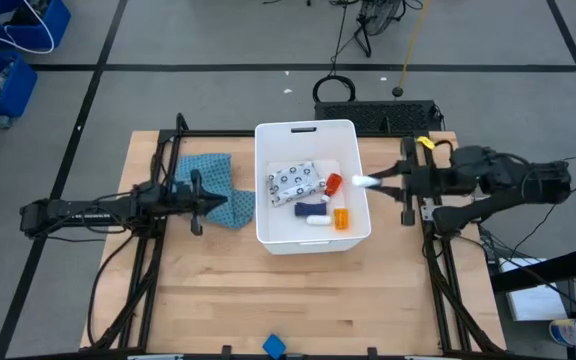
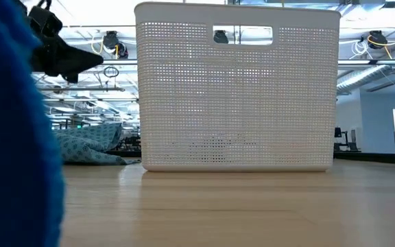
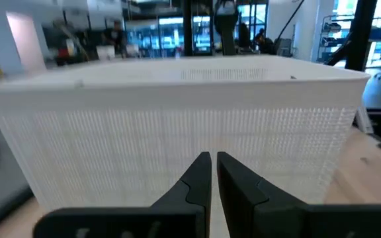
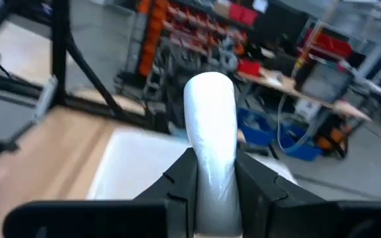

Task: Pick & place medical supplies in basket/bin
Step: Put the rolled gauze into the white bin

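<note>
White tube [image 4: 210, 145] clamped in right pincer [image 1: 378, 182] above bin [image 1: 310, 245] rim. Advise carrying inward past rim before release. Left pincer [image 3: 213, 182] together, beside bin.

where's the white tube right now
The white tube is clamped in the right gripper, held above the right-hand rim of the white basket in the high view, not yet dropped in.
</note>
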### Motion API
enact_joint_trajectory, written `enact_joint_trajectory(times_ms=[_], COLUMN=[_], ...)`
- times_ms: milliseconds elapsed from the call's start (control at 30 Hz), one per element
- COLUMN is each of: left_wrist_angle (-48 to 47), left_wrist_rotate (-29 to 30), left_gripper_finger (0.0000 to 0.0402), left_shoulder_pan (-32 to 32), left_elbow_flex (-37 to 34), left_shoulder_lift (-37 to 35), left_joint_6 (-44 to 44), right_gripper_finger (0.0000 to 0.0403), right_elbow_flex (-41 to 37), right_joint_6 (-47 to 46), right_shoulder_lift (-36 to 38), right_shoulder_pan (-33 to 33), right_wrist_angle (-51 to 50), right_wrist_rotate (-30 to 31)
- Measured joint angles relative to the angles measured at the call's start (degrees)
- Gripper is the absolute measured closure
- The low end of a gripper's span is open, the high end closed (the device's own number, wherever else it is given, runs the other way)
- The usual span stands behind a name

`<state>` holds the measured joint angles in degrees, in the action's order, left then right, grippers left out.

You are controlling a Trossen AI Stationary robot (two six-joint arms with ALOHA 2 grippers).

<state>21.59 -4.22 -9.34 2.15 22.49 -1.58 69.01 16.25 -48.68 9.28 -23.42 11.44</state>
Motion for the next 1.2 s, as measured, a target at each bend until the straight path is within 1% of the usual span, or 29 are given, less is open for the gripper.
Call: enact_joint_trajectory(times_ms=[67,133,267,333,467,600,733,800,867,1200], left_wrist_angle=[1.36,2.75,3.76,4.22,6.55,5.76,5.5,6.81,7.98,8.23], left_wrist_rotate=[0.38,1.34,3.26,4.44,6.76,7.64,7.84,7.9,7.88,7.88], left_gripper_finger=[0.0373,0.0373,0.0373,0.0373,0.0373,0.0373,0.0373,0.0373,0.0373,0.0373], left_shoulder_pan=[0.0,0.0,0.0,0.0,0.0,0.0,0.0,0.0,0.0,-0.01], left_elbow_flex=[0.0,0.0,0.0,0.0,0.0,0.0,0.0,0.0,0.0,0.0], left_shoulder_lift=[0.01,0.01,0.0,0.01,-0.01,-0.01,-0.01,0.01,-0.01,0.01], left_joint_6=[-3.37,-6.7,-12.69,-14.69,-16.54,-14.79,-17.01,-17.58,-17.66,-17.58], right_gripper_finger=[0.0339,0.0338,0.0339,0.034,0.0339,0.0339,0.034,0.0339,0.0339,0.0341], right_elbow_flex=[-5.08,-11.24,-23.82,-28.64,-36.22,-44.23,-51.44,-53.82,-54.87,-53.64], right_joint_6=[-0.17,-0.58,-1.37,-1.65,-5.18,-8.94,-9.24,-8.38,-7.84,-6.01], right_shoulder_lift=[4.18,8.47,17.08,21.03,27.98,33.04,35.62,36.17,36.55,35.96], right_shoulder_pan=[-0.96,-2.12,-4.12,-4.89,-6.16,-6.32,-6.32,-6.32,-6.32,-6.32], right_wrist_angle=[0.01,2.36,12.31,16.71,23.42,29.4,37.44,40.12,41.83,42.5], right_wrist_rotate=[1.12,2.28,2.28,2.27,2.21,2.39,6.82,8.1,8.13,8.4])
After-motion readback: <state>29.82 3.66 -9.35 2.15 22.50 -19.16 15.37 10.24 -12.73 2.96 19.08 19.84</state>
